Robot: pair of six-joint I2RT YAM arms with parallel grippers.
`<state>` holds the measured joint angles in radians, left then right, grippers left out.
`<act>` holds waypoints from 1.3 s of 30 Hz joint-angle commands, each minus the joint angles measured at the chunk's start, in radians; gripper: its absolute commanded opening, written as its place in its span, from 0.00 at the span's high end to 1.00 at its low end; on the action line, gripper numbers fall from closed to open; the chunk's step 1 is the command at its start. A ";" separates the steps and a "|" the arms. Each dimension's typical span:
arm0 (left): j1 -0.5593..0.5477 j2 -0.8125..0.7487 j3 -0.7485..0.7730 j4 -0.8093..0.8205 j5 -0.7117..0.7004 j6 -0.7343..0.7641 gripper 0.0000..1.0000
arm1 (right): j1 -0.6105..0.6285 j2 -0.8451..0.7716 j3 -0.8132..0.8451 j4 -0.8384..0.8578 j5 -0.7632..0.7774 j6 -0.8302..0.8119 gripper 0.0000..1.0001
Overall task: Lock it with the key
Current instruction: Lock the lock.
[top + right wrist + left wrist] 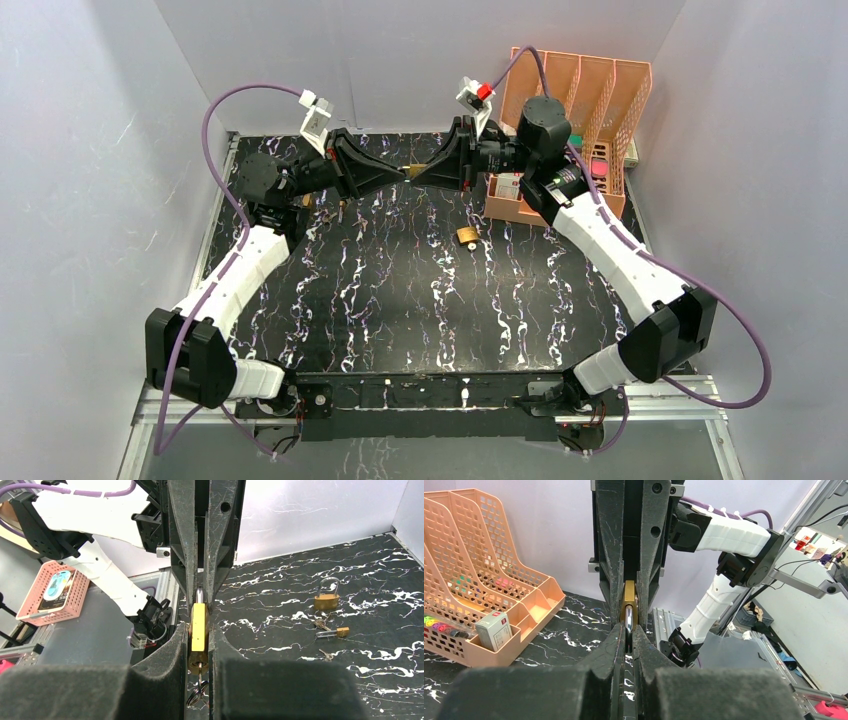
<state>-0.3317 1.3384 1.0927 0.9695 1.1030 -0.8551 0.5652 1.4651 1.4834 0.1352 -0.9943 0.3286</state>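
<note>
Your table [400, 300]: black, white-veined marble pattern. Peach file organizer [598, 85] stands at the far right corner. Loose on the surface: brass padlock [326, 600], smaller lock [336, 632] near it, stray keys [324, 654] beside them.

This was a robotics lab test cell: a left arm [235, 270] and a right arm [610, 245] were bolted to an aluminium rail [150, 405] at the desk's near edge, with purple cables [208, 125] looping off them. Plain pale walls [80, 150] boxed in the black marbled desk [400, 310] along its left, far and right edges. Past the near right corner stood metal framing [806, 582] and loose wires.
</note>
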 commanded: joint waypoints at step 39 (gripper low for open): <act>-0.106 -0.073 0.156 -0.514 -0.203 0.402 1.00 | -0.185 -0.291 -0.235 0.050 0.022 -0.034 0.18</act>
<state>-0.4477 1.3186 1.1915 0.4503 0.9092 -0.4789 0.3855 1.1908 1.2762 0.1402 -0.9409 0.2878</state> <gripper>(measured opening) 0.029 0.843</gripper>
